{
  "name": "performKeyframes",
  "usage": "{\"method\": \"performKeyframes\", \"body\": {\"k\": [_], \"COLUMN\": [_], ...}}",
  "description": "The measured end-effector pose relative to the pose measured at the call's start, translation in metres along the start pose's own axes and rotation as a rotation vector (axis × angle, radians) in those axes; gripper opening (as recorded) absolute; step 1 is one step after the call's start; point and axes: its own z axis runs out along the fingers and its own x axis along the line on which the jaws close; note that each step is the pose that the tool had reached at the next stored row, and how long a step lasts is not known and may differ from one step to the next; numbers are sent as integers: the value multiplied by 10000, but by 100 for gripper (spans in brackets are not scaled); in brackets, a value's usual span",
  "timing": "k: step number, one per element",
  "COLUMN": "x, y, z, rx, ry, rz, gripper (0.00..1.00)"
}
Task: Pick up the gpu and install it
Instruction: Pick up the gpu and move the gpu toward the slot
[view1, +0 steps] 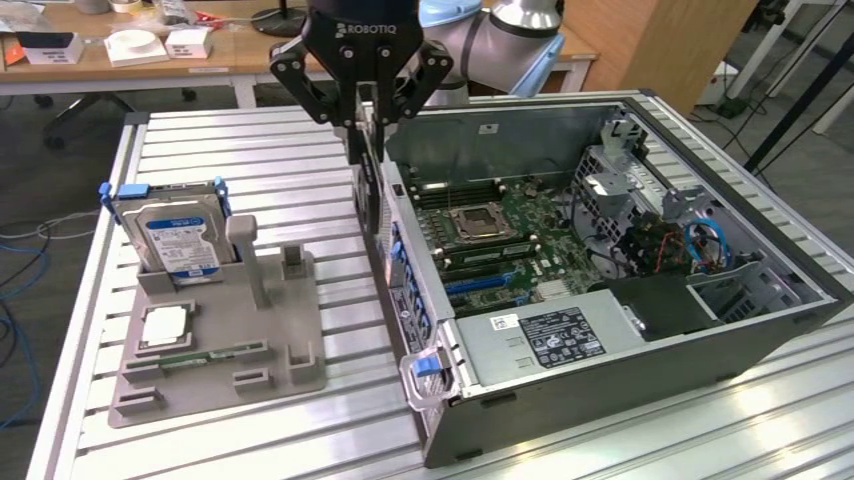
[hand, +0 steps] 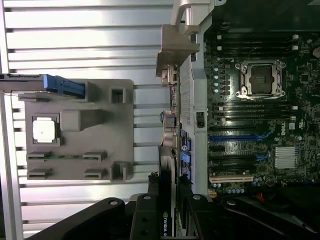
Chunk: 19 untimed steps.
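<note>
My gripper (view1: 363, 118) is shut on the gpu (view1: 364, 190), a thin dark card that hangs edge-down from the fingers. The card sits just above the left wall of the open computer case (view1: 747, 330), on the exterior view's left side of the motherboard (view1: 501, 235). In the wrist view the gpu (hand: 167, 165) runs edge-on out from the gripper (hand: 168, 202), and its silver bracket (hand: 176, 47) is at the far end. The card lies along the case wall, beside the blue expansion slots (hand: 240, 137).
A grey fixture tray (view1: 267, 345) lies at the exterior view's left. It holds an upright silver hard drive (view1: 180, 235), a CPU (view1: 163, 325) and a green memory stick (view1: 214, 353). The tray's posts (view1: 247, 255) stand near the case. The slatted metal table (view1: 240, 150) surrounds both.
</note>
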Motion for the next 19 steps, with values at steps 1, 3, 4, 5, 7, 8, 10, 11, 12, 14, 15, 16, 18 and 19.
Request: {"method": "performKeyframes", "body": {"k": [1, 3, 4, 5, 7, 8, 10, 11, 12, 14, 15, 16, 18, 19], "x": [-2, -8, -12, -17, -28, -33, -44, -49, -53, -60, -64, -67, -73, -77], "y": [1, 4, 5, 5, 6, 6, 7, 7, 8, 8, 8, 9, 9, 9], "z": [0, 0, 0, 0, 0, 1, 0, 0, 1, 1, 1, 1, 1, 1], "rx": [0, 0, 0, -1, 0, 0, 1, 0, 0, 0, 0, 0, 0, 0], "ry": [1, 1, 0, 0, 1, 0, 1, 1, 1, 1, 0, 1, 1, 1], "rz": [1, 1, 0, -1, 0, 0, 0, 0, 0, 0, 1, 0, 0, 0], "gripper": [26, 26, 26, 26, 26, 26, 26, 26, 26, 26, 26, 26, 26, 26]}}
